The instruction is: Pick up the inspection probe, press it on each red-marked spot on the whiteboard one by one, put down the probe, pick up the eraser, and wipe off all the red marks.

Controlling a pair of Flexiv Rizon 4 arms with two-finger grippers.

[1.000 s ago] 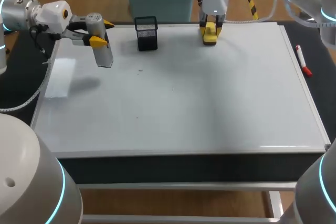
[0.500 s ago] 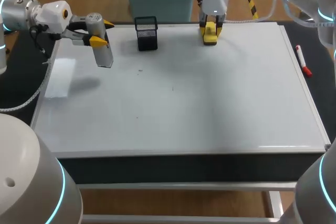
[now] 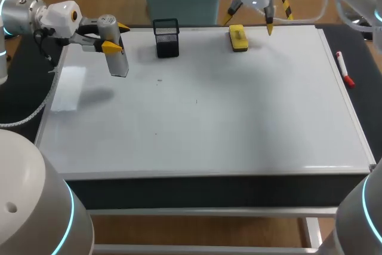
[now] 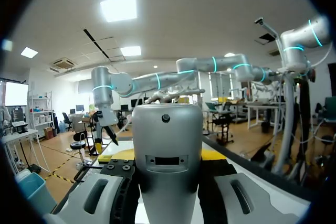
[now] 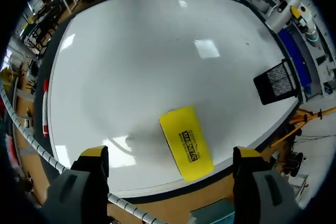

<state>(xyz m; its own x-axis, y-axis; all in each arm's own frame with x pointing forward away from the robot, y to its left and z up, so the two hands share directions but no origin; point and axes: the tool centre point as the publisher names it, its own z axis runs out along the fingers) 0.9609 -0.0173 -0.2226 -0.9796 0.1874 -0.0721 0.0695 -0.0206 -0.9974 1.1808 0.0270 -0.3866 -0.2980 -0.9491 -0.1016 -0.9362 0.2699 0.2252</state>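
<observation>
The silver inspection probe hangs over the whiteboard's far left corner, with my left gripper shut on its upper end. In the left wrist view the probe fills the space between the fingers. The yellow eraser lies flat near the board's far edge. My right gripper hovers just above and behind it, open wide and holding nothing. In the right wrist view the eraser lies below the spread fingers of the right gripper. I see no red marks on the board, only a few tiny dark specks.
A black mesh pen holder stands at the far edge, between the probe and the eraser; the right wrist view shows the holder too. A red-capped marker lies off the board's right edge.
My right gripper has opened, let go of the eraser and lifted up and slightly right of it. The eraser stays on the board. The left arm and the probe have not moved.
</observation>
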